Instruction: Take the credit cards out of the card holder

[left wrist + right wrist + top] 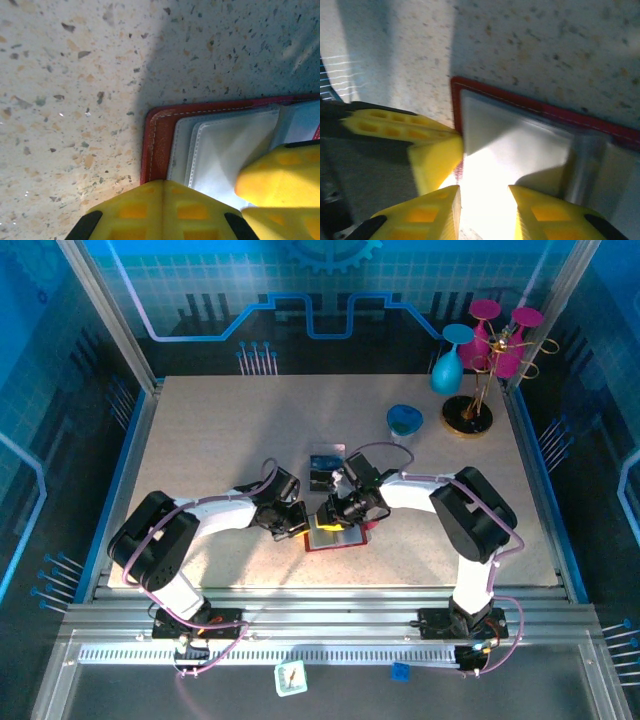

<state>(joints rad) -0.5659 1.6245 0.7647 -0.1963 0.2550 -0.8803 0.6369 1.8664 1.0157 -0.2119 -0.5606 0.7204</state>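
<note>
Both arms fold inward from their bases at the near edge and meet over the middle of the table (pixel 220 440). The left arm has its elbow raised on the left and its forearm running rightward and low, wrist pitched down, placing the left gripper (pixel 298 525) at the left side of the card holder (pixel 345 543). The right arm mirrors it: elbow high on the right, forearm running leftward, with the right gripper (pixel 332 516) pointing down onto the same holder. The two grippers stand just beside each other.

In the left wrist view, the left gripper's yellow fingers (pixel 135 210) are pressed together with no gap. Their tips are at the red stitched border of the holder, which lies open on the table with its pale inner pockets uppermost. A yellow finger of the right gripper shows at the right, over the pockets.

In the right wrist view, the right gripper's fingers (pixel 432 212) stand apart above a pocket, and strong glare fills the gap between them.

Credit cards (pixel 326 468), dark with some blue, lie flat on the table just beyond the holder and apart from it.

The table has a pale speckled, stone-like top. Toward its far right corner stand a blue vase (pixel 446 368) and a gold-based stand with magenta discs (pixel 490 340), and a blue dish (pixel 404 420) sits nearer the centre. Blue panels (pixel 200 280) printed with a circuit-line pattern enclose the table, and an aluminium rail (pixel 330 625) runs along the near edge.
</note>
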